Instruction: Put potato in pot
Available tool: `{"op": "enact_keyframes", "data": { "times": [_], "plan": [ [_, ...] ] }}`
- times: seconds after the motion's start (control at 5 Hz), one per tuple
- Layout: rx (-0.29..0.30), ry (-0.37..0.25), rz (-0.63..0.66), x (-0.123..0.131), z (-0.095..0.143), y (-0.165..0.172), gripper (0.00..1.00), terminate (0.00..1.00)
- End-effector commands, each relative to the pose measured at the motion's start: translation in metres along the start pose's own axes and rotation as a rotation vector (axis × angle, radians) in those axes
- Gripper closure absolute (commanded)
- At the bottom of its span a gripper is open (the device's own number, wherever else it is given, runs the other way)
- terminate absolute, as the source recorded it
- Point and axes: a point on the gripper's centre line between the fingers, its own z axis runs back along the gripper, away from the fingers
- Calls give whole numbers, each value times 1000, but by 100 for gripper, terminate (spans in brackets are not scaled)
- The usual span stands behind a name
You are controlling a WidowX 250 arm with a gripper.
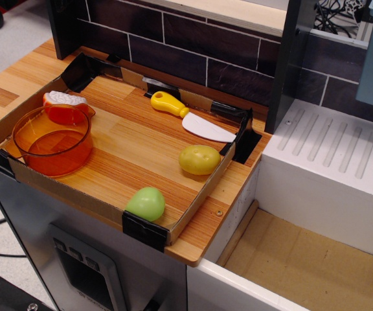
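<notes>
1. Hand: outside the view; its state cannot be told.
2. Potato [199, 159]: on the tabletop [135, 139], right side, near the toy knife [193, 118].
3. Pot [52, 140]: left side, upright, well apart from the potato.
4. Light green toy [146, 203]: front edge.

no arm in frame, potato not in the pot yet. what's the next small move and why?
Probably bring the gripper in above the potato, open, ready to descend. The potato lies free on the wooden board by the right cardboard edge, just below the toy knife, while the pot sits empty at the left. The gripper isn't visible in this view.
</notes>
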Motion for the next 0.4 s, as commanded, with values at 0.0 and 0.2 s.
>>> {"op": "enact_keyframes", "data": {
  "times": [0.0, 0.2],
  "plan": [
    [0, 0, 0, 0, 0, 0, 0, 0],
    [102, -110, -241, -1, 7, -25, 0, 0]
  ]
}}
